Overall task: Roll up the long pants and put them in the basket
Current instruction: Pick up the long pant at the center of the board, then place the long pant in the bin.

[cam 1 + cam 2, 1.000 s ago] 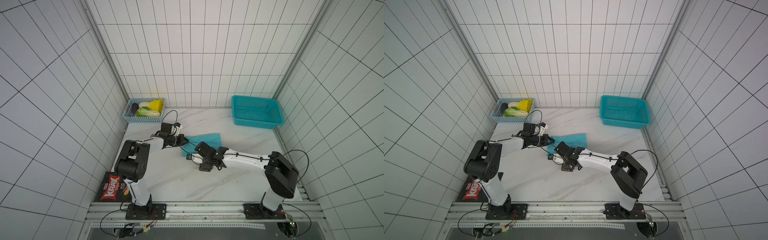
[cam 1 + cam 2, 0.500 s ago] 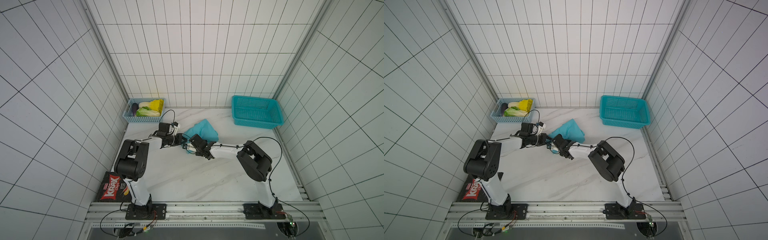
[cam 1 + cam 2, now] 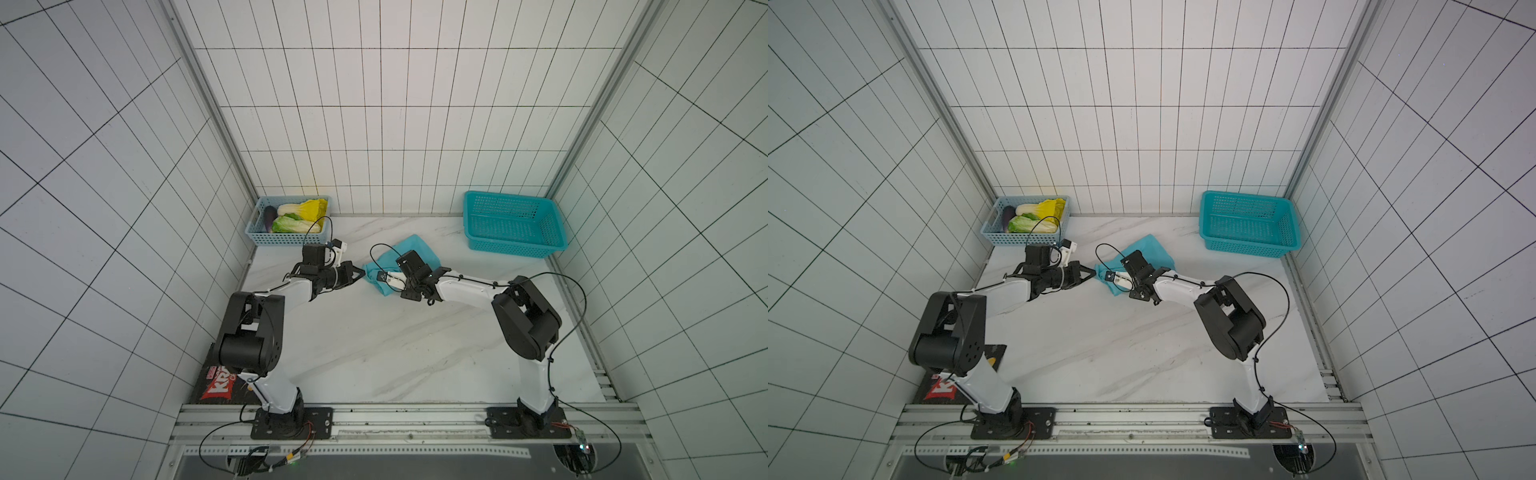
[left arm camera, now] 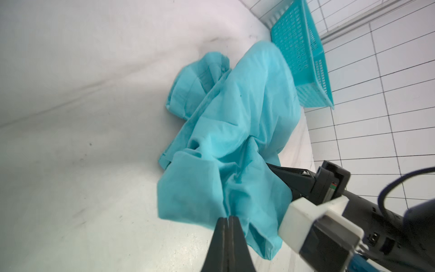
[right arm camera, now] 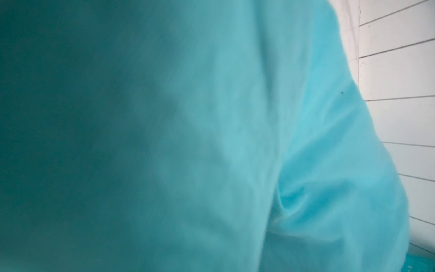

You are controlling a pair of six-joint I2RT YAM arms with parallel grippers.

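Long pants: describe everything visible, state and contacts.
The long pants are plain teal-blue thin cloth, crumpled in a loose heap with a seamed hem showing, lying on the marble table. The left gripper is shut on a fold at one edge; the right gripper reaches under the folds, grip hidden.

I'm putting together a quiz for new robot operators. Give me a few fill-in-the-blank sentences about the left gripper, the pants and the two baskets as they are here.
1. The left gripper is ___ on an edge of the long pants.
2. The teal basket near the back wall is ___.
3. The pale blue basket holds ___.
Missing words: shut; empty; vegetables.
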